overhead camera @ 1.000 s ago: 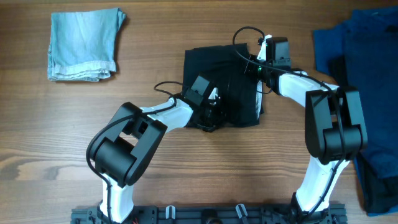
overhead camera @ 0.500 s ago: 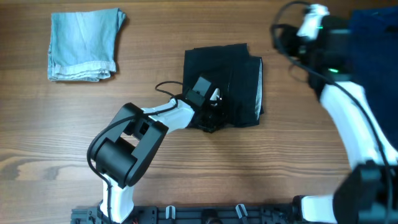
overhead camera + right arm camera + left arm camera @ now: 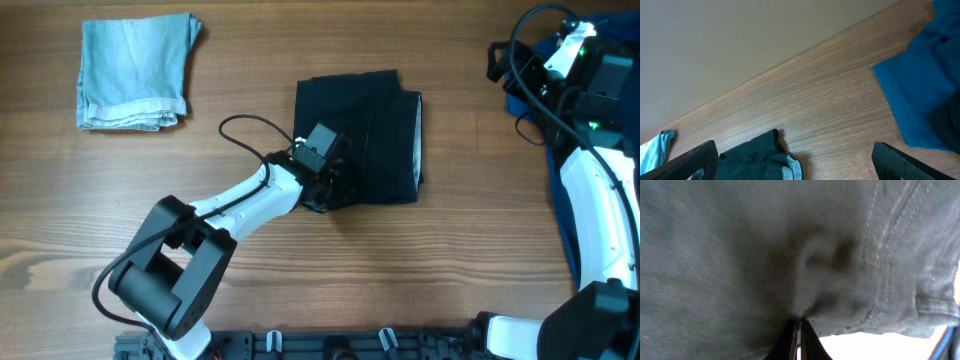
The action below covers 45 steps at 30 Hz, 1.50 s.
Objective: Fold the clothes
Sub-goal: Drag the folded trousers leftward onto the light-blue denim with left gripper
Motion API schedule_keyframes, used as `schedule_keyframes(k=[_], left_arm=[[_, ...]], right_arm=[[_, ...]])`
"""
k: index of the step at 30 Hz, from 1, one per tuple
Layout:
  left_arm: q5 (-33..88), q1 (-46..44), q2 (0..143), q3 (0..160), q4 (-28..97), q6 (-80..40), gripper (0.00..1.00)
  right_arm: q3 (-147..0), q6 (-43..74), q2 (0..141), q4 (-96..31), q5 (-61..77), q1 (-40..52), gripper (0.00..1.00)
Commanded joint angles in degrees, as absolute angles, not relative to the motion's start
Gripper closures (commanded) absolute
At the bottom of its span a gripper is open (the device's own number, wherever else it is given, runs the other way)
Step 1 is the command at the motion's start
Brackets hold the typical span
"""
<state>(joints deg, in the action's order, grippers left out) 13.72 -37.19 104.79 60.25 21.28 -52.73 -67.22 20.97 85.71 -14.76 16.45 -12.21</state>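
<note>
The pair of black fabric shorts (image 3: 360, 130) lies in the middle of the brown wooden table (image 3: 300, 290), already folded into a compact rectangle with a pale strip of lining showing on its right edge. The left gripper (image 3: 800, 332) is at the near-left corner of this packet. Its fingers are pressed together on a pinch of the black cloth, which puckers around them in the left wrist view. The right gripper (image 3: 795, 157) is high and far to the right, well apart from the shorts, with its fingers spread wide and nothing between them.

I judge that the folding is close to its end: the step in hand is setting the last fold. The next move calls for a gentle release, or a slow pull, so that the layers do not slide open.

By count there are one pair of shorts, one folded pale-blue denim piece (image 3: 135, 72) at the far left, one heap of dark-blue and black cloth (image 3: 920, 85) at the right, and two grippers.
</note>
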Motion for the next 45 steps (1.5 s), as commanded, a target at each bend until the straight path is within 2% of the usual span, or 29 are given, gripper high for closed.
schedule_keyframes(k=[1,6,15,17,20,26,28,30,32,36,41,45], left_arm=[[7.05,-37.10,106.10,59.90,22.55,-51.00,0.95],[2.94,-35.09,106.13,59.90,27.75,-47.70,0.89],[2.87,-21.67,106.19,59.90,29.56,-41.80,0.87],[2.87,-17.47,106.19,59.90,26.61,-36.75,0.83],[2.20,-12.21,106.28,59.90,19.75,-33.34,0.83],[0.10,-7.75,106.52,59.92,1.56,-25.61,0.80],[0.93,-7.81,106.02,61.54,1.13,-25.67,0.84],[3.31,-9.06,104.22,64.97,6.44,-25.78,0.87],[6.42,-11.38,101.51,68.07,13.30,-28.88,0.96],[16.51,-19.68,99.09,68.86,19.09,-36.77,0.96],[12.51,-31.40,103.68,68.86,17.50,-38.74,0.96],[12.84,-34.83,108.99,68.86,16.97,-42.70,0.96]], right_arm=[[-67.26,21.15,86.17,-14.63,16.10,-12.19,0.00],[-67.26,21.19,86.17,-14.66,16.10,-12.19,0.00],[-67.26,21.19,86.17,-14.61,16.10,-12.19,0.00],[-67.26,21.17,86.17,-14.63,16.10,-12.19,0.00],[-67.26,21.17,86.17,-14.63,16.10,-12.19,0.00],[-67.26,21.19,86.17,-14.63,16.10,-12.19,0.00],[-67.26,21.17,86.17,-14.63,16.10,-12.19,0.00],[-67.26,21.19,86.17,-14.63,16.10,-12.19,0.00],[-67.26,21.17,86.17,-14.63,16.10,-12.19,0.00],[-67.26,21.19,86.17,-14.63,16.10,-12.19,0.00],[-67.26,21.19,86.17,-14.63,16.10,-12.19,0.00],[-67.26,21.17,86.17,-14.63,16.10,-12.19,0.00]])
